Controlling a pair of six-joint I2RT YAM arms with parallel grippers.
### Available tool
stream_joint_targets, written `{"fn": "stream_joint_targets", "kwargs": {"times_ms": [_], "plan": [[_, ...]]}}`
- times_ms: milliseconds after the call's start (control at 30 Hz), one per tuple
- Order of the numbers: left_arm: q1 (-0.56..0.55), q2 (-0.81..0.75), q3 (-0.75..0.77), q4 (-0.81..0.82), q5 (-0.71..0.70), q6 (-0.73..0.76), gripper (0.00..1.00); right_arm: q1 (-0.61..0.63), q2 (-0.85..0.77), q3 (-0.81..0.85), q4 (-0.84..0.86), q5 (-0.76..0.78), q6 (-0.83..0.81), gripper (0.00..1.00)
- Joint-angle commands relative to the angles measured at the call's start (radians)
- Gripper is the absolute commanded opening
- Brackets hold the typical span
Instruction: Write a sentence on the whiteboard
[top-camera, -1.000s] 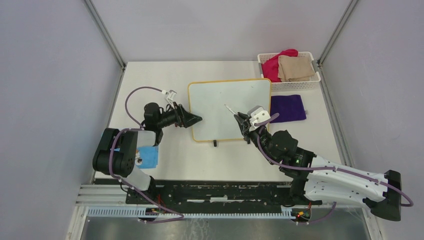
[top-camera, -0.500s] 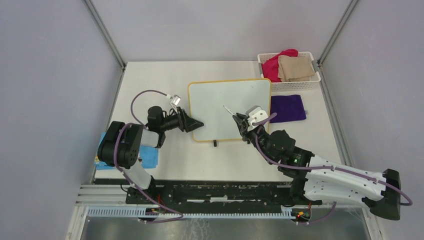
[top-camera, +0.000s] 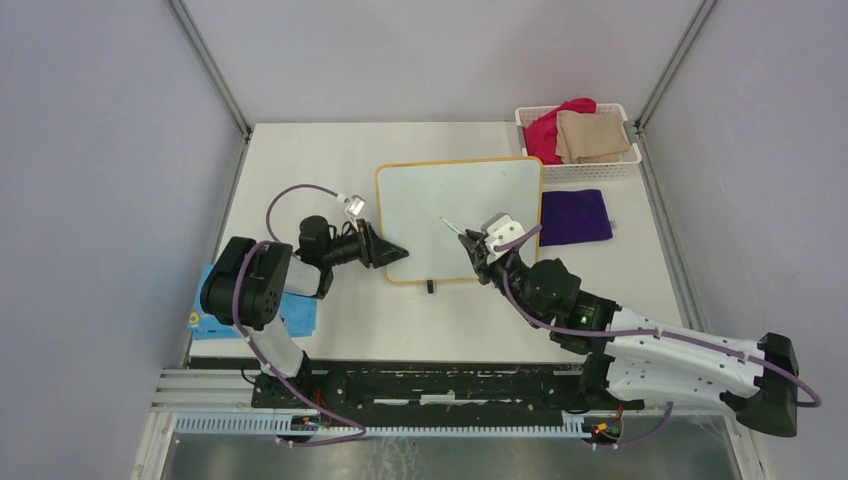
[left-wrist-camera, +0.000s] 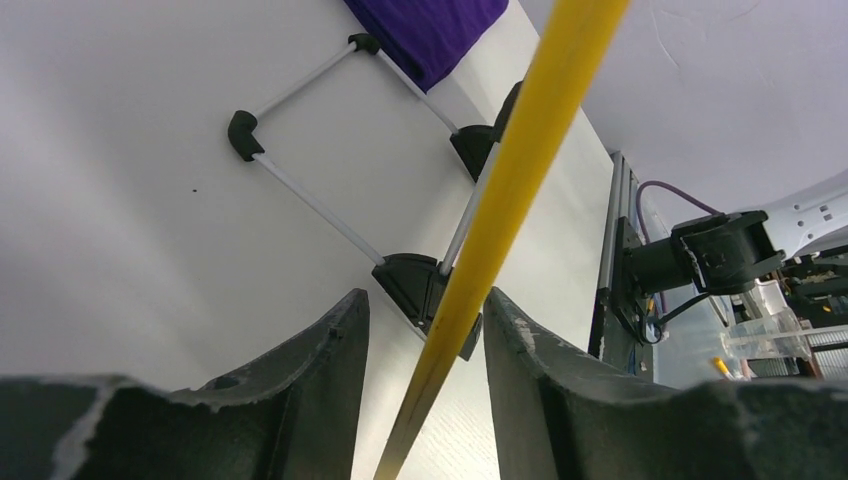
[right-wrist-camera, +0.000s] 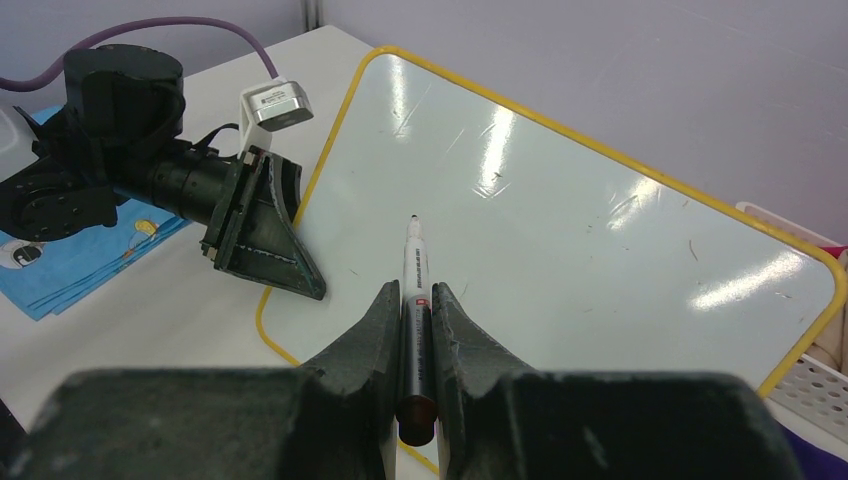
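Observation:
The whiteboard (top-camera: 455, 205) with its yellow frame stands propped up on the table; its glossy face (right-wrist-camera: 560, 220) is blank and no sentence shows. My left gripper (top-camera: 397, 250) is at the board's near-left edge. In the left wrist view its open jaws (left-wrist-camera: 425, 297) straddle the yellow frame (left-wrist-camera: 520, 150) with a gap on each side. It also shows in the right wrist view (right-wrist-camera: 270, 240). My right gripper (top-camera: 470, 246) is shut (right-wrist-camera: 414, 288) on a black-and-white marker (right-wrist-camera: 414, 268), whose tip points at the board's near-left part, in front of the surface.
A white basket (top-camera: 628, 160) with red and beige cloths stands at the back right. A purple cloth (top-camera: 576, 217) lies right of the board. A blue cloth (top-camera: 292, 312) lies beside the left arm base. A black foot (top-camera: 430, 287) sticks out at the board's near edge.
My left gripper has shifted slightly toward the board's near-left corner as its arm folded back. My right gripper has moved a little left with the marker.

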Motion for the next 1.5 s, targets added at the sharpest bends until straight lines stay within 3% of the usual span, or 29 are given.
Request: {"fn": "stream_joint_targets", "kwargs": {"times_ms": [0,467,1000,1467], "plan": [[-0.005,0.015,-0.006,0.063,0.020,0.016,0.50,0.002,0.001,0.040,0.040,-0.010,0.016,0.00],[-0.005,0.051,-0.011,0.144,0.033,-0.030,0.38,0.002,0.011,0.035,0.041,-0.016,0.021,0.00],[-0.006,0.050,-0.005,0.093,0.022,0.004,0.23,0.002,0.048,0.045,0.062,0.004,0.033,0.00],[-0.007,0.043,0.002,0.050,0.017,0.031,0.16,-0.003,0.260,0.175,0.141,0.122,0.033,0.00]]}}
